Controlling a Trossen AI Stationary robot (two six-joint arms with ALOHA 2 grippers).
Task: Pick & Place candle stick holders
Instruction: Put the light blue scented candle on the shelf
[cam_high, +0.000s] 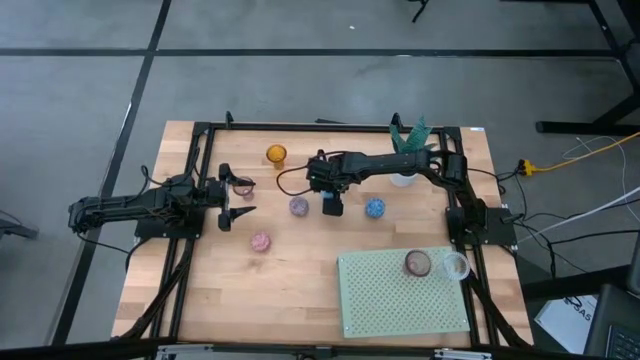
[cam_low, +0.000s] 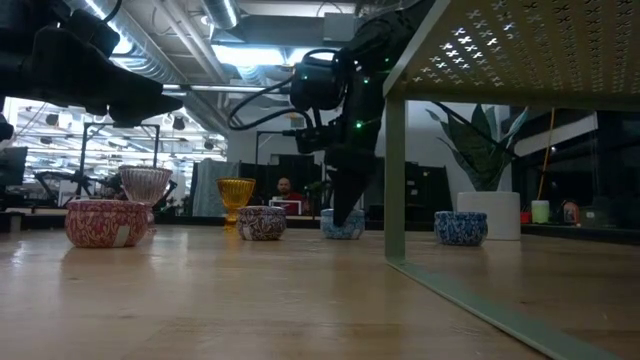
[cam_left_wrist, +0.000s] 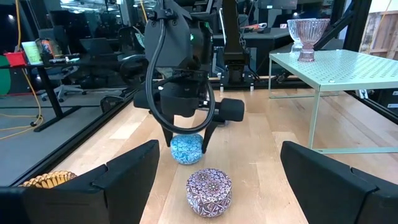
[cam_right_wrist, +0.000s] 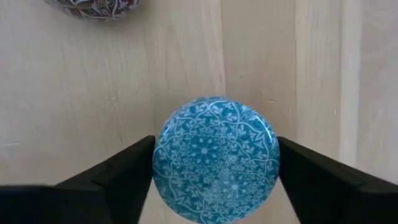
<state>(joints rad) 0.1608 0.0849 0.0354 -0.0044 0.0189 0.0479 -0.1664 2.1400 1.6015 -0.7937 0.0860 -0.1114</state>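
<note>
The right claw straddles a blue cup on the surface, fingers wide and just beside its sides, gripping nothing yet. Grasping seems underway; next, closing and lifting. The left claw waits open.

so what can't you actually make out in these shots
- High view: the right hand covers the blue holder it straddles.
- Low view: the green mat, seen from below, hides the two holders on it.
- Left wrist view: the left hand hides most of the amber holder.
</note>
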